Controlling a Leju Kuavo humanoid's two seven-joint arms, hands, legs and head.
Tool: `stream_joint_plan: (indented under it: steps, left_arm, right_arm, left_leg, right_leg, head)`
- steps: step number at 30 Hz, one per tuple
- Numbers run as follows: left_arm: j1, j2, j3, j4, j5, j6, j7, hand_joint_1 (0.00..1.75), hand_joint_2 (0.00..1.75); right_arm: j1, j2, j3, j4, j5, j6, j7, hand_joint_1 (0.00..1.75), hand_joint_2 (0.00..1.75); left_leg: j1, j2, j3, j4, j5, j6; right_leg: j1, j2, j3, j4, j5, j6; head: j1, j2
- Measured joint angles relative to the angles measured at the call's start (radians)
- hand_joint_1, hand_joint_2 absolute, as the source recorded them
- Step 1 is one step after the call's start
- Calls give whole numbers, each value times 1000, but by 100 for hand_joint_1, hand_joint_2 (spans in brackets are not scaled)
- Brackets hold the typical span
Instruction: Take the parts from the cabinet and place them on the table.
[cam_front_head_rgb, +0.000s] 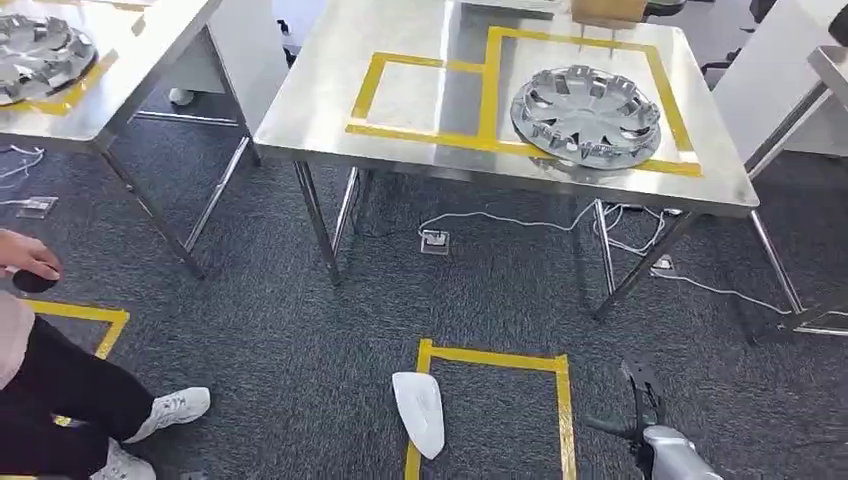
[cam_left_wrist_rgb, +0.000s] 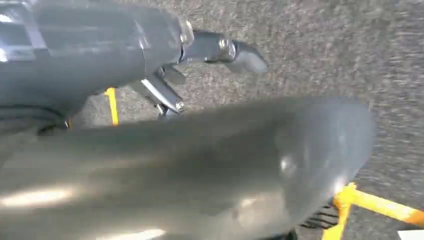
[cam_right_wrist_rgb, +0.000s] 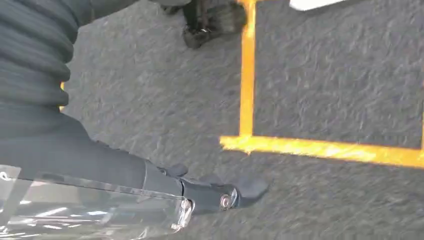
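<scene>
Hubcap (cam_front_head_rgb: 586, 115), silver and round, lies flat on the steel table (cam_front_head_rgb: 420, 90) at its right side, spoked face up, inside the larger of two yellow tape rectangles (cam_front_head_rgb: 490, 140); being round, it has no long axis to name. A second hubcap (cam_front_head_rgb: 35, 55) rests on another steel table (cam_front_head_rgb: 130, 70) at the far left, also on yellow tape. Both tables stand on dark grey carpet (cam_front_head_rgb: 260, 330), with white cables (cam_front_head_rgb: 520, 220) and a floor socket (cam_front_head_rgb: 434, 241) under the nearer one. A yellow tape square (cam_front_head_rgb: 495, 360) marks the carpet at the near middle, and a loose white object (cam_front_head_rgb: 420, 410) overlaps its left edge. A standing person (cam_front_head_rgb: 60, 400) in dark trousers and white shoes is at the near left.

The left hand (cam_left_wrist_rgb: 200, 65) hangs above the carpet holding a large, smooth grey part. The right hand (cam_right_wrist_rgb: 200, 192) also hangs over the carpet beside the tape; its visible fingers extend without holding anything, though whether they are fully spread I cannot tell.
</scene>
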Motion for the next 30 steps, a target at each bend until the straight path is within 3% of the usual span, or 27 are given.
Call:
stream_joint_plan:
  steps: [2, 3, 4, 5, 6, 7, 8, 9, 11, 13, 14, 15, 16, 17, 18, 19, 21, 22, 23, 24, 26, 28, 30]
  left_arm:
    - [2, -1, 0, 1, 0, 0, 0, 0, 0]
    - [2, -2, 0, 3, 0, 0, 0, 0, 0]
    - [2, -2, 0, 3, 0, 0, 0, 0, 0]
    - [3, -2, 0, 3, 0, 0, 0, 0, 0]
    - [3, -2, 0, 4, 0, 0, 0, 0, 0]
    - [3, -2, 0, 4, 0, 0, 0, 0, 0]
    - [2, -2, 0, 4, 0, 0, 0, 0, 0]
    - [2, -2, 0, 4, 0, 0, 0, 0, 0]
    - [2, -2, 0, 5, 0, 0, 0, 0, 0]
    - [5, 0, 0, 6, 0, 0, 0, 0, 0]
    - [6, 0, 0, 6, 0, 0, 0, 0, 0]
    - [4, 0, 0, 7, -5, 2, -3, 0, 0]
    - [3, 0, -1, 6, -33, 16, -26, 0, 0]
    - [1, 1, -2, 5, -68, 38, -39, 0, 0]
    - [0, 6, -3, -5, -103, 83, -28, 0, 0]
    - [2, 17, -3, -29, -134, 135, 1, 0, 0]
    - [11, 40, -5, -79, -155, 185, 47, 0, 0]
    - [20, 61, -6, -109, -165, 198, 58, 0, 0]
    - [23, 77, -8, -129, -170, 196, 57, 0, 0]
    - [21, 89, -8, -140, -173, 190, 56, 0, 0]
    - [21, 102, -8, -162, -179, 173, 51, 0, 0]
    - [22, 106, -9, -174, -185, 163, 51, 0, 0]
    - [22, 112, -10, -180, -189, 147, 48, 0, 0]
  right_arm:
    - [0, 0, 2, 1, 0, 1, 0, 0, 175]
    - [0, 2, 4, 2, 0, 1, 0, 0, 175]
    - [0, 2, 6, 3, 0, 1, 0, 0, 175]
    - [0, 2, 6, 4, 0, 1, 0, 0, 175]
    - [-1, 2, 7, 4, 0, 1, 0, 0, 175]
    - [-3, 1, 8, 4, 0, 1, 0, 0, 175]
    - [-8, 1, 9, 4, 0, 1, 0, 0, 175]
    - [-12, 0, 10, 4, 0, 1, 0, 0, 175]
    - [-11, -1, 12, 4, 0, 1, 0, 0, 175]
    - [-8, -1, 16, 5, 0, 1, 0, 0, 175]
    - [-10, 0, 18, 5, 0, 1, 0, 0, 175]
    - [-10, 2, 19, 5, -4, 3, 0, 0, 175]
    - [-3, 2, 20, 5, -31, 20, -2, 0, 175]
    - [17, 3, 20, 5, -66, 40, -20, 0, 175]
    - [48, 6, 19, 5, -106, 58, -56, 0, 175]
    - [79, 11, 19, 5, -129, 66, -92, 0, 0]
    - [126, 20, 21, 11, -145, 70, -116, 0, 0]
    - [142, 25, 21, 15, -151, 70, -116, 0, 0]
    - [148, 28, 22, 18, -158, 70, -116, 0, 0]
    - [151, 31, 22, 19, -163, 71, -116, 0, 0]
    - [153, 33, 23, 21, -177, 71, -115, 0, 0]
    - [155, 35, 24, 23, -188, 71, -115, 0, 0]
    - [158, 34, 26, 26, -193, 71, -115, 0, 0]
  left_leg:
    - [0, 0, -33, 1, 26, 0]
    - [0, 0, -48, 2, 39, 0]
    - [0, 0, -64, 2, 50, -2]
    - [0, 1, -78, 3, 62, -5]
    - [0, 1, -92, 3, 73, -8]
    - [0, 2, -100, 3, 82, -12]
    - [0, 4, -105, 3, 92, -18]
    - [-5, 5, -111, 5, 100, -25]
    - [-1, 12, -112, -5, 123, -37]
    - [-1, 12, -117, -15, 138, -52]
    - [0, 10, -127, -3, 107, -54]
    - [1, 6, -147, 53, 28, -53]
    - [1, 3, -166, 124, -32, -54]
    - [0, 1, -182, 192, -71, -55]
    - [-1, 0, -194, 263, -84, -56]
    - [-1, 1, -192, 302, -57, -55]
    - [-5, 1, -148, 269, 15, -49]
    - [-9, 0, -79, 178, 37, -40]
    - [-13, -4, -11, 74, 25, -29]
    - [-15, -5, 27, 27, -5, -23]
    - [-17, -1, 28, 0, -11, -25]
    - [-12, 0, 27, -14, -15, -14]
    - [-7, 1, 20, -18, -4, 1]
  right_leg:
    - [-5, 0, -20, 152, -108, 11]
    - [-7, 0, -19, 204, -116, 13]
    - [-10, 0, -7, 219, -95, 14]
    - [-11, 0, 21, 198, -59, 13]
    - [-11, 0, 73, 133, -18, 11]
    - [-12, 1, 130, 53, 0, 8]
    - [-11, 4, 210, -59, -16, 2]
    - [-8, 5, 252, -138, -38, -7]
    - [-4, 7, 245, -142, -37, -16]
    - [-8, 3, 229, -153, -10, -35]
    - [-6, -1, 223, -153, 1, -40]
    - [-5, 0, 201, -152, 14, -50]
    - [-2, 1, 186, -151, 21, -52]
    - [1, 0, 176, -150, 29, -54]
    - [5, -7, 166, -149, 36, -56]
    - [10, -15, 156, -146, 42, -57]
    - [14, -20, 135, -133, 47, -57]
    - [15, -21, 123, -122, 49, -56]
    - [13, -19, 115, -112, 50, -55]
    - [18, -17, 106, -106, 52, -51]
    - [15, -12, 101, -99, 60, -41]
    - [17, -8, 91, -96, 68, -30]
    - [11, 0, 71, -50, 18, -10]
  head:
    - [8, 0]
    - [11, 0]
    - [14, 0]
    - [16, 0]
    - [19, 0]
    - [22, 0]
    - [29, 0]
    - [33, 0]
    - [28, 0]
    - [32, 0]
    - [26, 0]
    - [14, 0]
    - [4, 0]
    - [-4, 0]
    - [-12, 0]
    - [-14, 0]
    - [-14, 0]
    - [-14, 0]
    - [-18, 0]
    - [-18, 0]
    - [-17, 0]
    - [-19, 0]
    - [-9, 0]
